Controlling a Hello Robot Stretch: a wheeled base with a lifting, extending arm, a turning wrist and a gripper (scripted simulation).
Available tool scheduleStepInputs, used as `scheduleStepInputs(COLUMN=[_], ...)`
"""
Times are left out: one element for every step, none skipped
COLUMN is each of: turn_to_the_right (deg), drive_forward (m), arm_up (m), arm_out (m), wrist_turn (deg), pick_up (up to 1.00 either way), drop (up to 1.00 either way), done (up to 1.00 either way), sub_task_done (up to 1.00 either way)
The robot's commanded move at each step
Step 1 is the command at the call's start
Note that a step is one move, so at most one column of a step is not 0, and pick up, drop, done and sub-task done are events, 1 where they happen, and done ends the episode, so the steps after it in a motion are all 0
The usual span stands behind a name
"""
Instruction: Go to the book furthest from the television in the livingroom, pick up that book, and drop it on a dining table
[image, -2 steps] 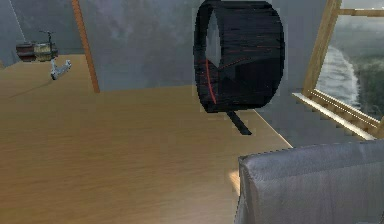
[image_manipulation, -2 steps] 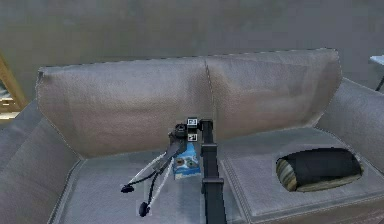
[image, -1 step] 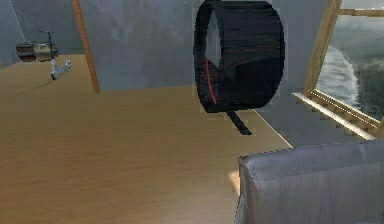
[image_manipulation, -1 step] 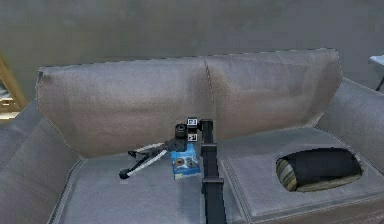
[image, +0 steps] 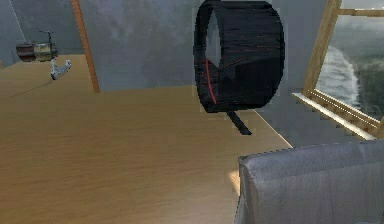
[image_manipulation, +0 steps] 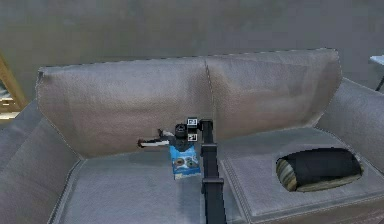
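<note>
A small blue book-like thing (image_manipulation: 182, 161) shows against the sofa's (image_manipulation: 120, 100) seat and backrest join, near the middle of the arm side view. The dark arm (image_manipulation: 211, 185) rises from the bottom edge beside it, with two white marker squares at its top. My gripper (image_manipulation: 150, 144) points left just above the blue thing. I cannot tell whether it holds anything, since the blue thing has the sofa seat right behind it.
A dark striped cushion (image_manipulation: 318, 168) lies on the sofa's right seat. In the forward view a big black round object (image: 240, 55) stands on the wooden floor (image: 110, 150), with a sofa corner (image: 310, 185) at bottom right, a window (image: 350, 70) on the right and an orange post (image: 86, 45) on the left.
</note>
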Motion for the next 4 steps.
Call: scheduleStepInputs(turn_to_the_right=[0.0, 0.0, 0.0, 0.0], drive_forward=[0.0, 0.0, 0.0, 0.0], arm_up=[0.0, -0.3, 0.0, 0.1], arm_out=[0.0, 0.0, 0.0, 0.0], wrist_turn=[24.0, 0.0, 0.0, 0.0], pick_up=[0.0, 0.0, 1.0, 0.0], drop=[0.0, 0.0, 0.0, 0.0], done=[0.0, 0.0, 0.0, 0.0], sub_task_done=[0.0, 0.0, 0.0, 0.0])
